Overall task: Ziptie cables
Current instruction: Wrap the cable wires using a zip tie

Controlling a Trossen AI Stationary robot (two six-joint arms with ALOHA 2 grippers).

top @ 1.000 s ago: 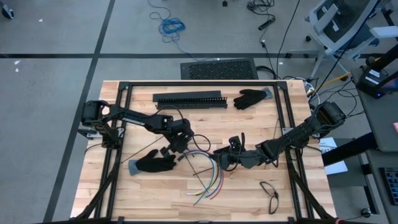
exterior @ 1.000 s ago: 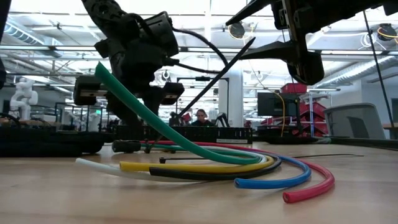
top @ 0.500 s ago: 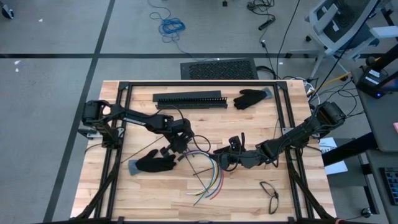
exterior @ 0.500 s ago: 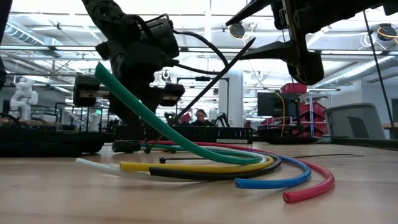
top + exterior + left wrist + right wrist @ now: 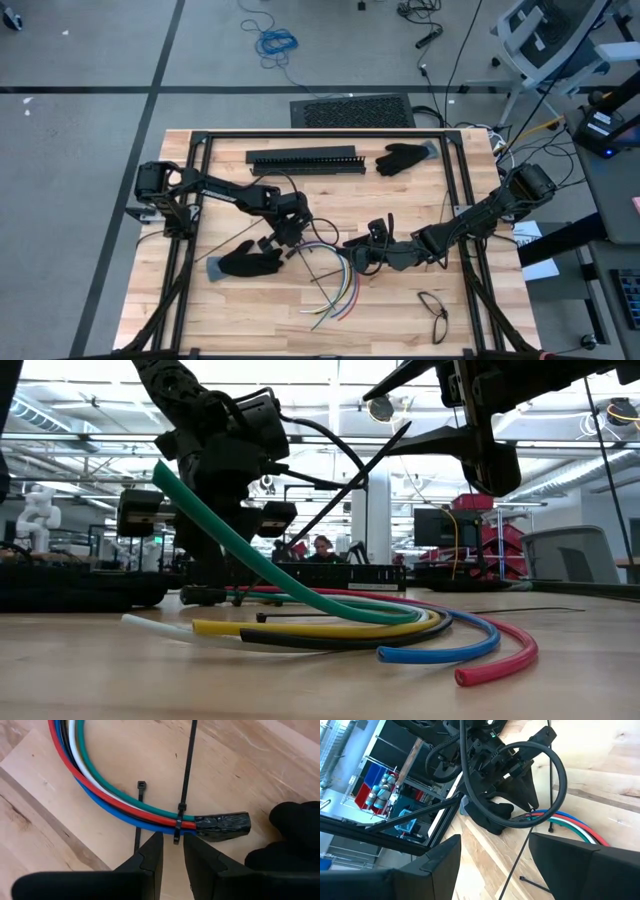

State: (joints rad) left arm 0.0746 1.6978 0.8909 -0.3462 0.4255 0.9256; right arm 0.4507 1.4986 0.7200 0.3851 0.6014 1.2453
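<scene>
Unmoved cables (image 5: 338, 285) arc toward front edge.

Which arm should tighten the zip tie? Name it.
Probably left: the left gripper sits at the zip tie looped round the cables. The right gripper is open, farther off.

From above, the left gripper (image 5: 287, 238) is beside the taped end of the cables (image 5: 338, 283), but the zip tie around them cannot be made out there. The right gripper (image 5: 368, 247) is open. At table height, both arms run off the top edge. In the left wrist picture, the long zip tie (image 5: 187, 775) and the cables are cut off at the top edge.
</scene>
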